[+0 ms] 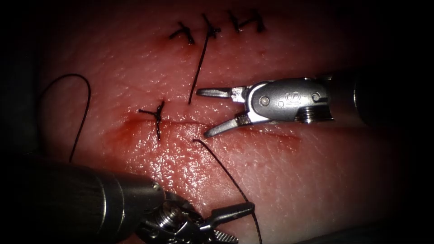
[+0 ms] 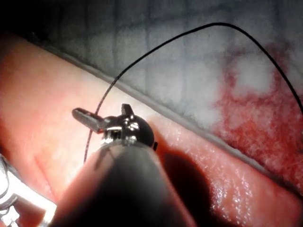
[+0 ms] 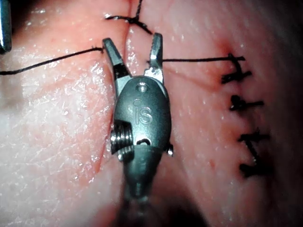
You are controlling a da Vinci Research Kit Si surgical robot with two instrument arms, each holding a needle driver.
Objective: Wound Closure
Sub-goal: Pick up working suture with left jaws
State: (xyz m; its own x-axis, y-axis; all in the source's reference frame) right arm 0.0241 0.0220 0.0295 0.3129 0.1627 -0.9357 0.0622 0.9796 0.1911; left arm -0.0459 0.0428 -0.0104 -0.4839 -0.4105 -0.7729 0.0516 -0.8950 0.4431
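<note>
Looking down through the endoscope, I see my right claw [image 1: 205,113] spread wide with nothing between its jaws, hanging over the cut [image 1: 181,122] in the tissue [image 1: 316,180], just right of a tied stitch [image 1: 157,116]. A loose thread end [image 1: 199,68] runs from the far row of knots [image 1: 212,28] down to beside its far jaw. My left claw [image 1: 237,221] sits at the near edge, jaws parted, with the thread [image 1: 226,169] passing by its tip; I cannot tell if it touches. I cannot make out the needle.
</note>
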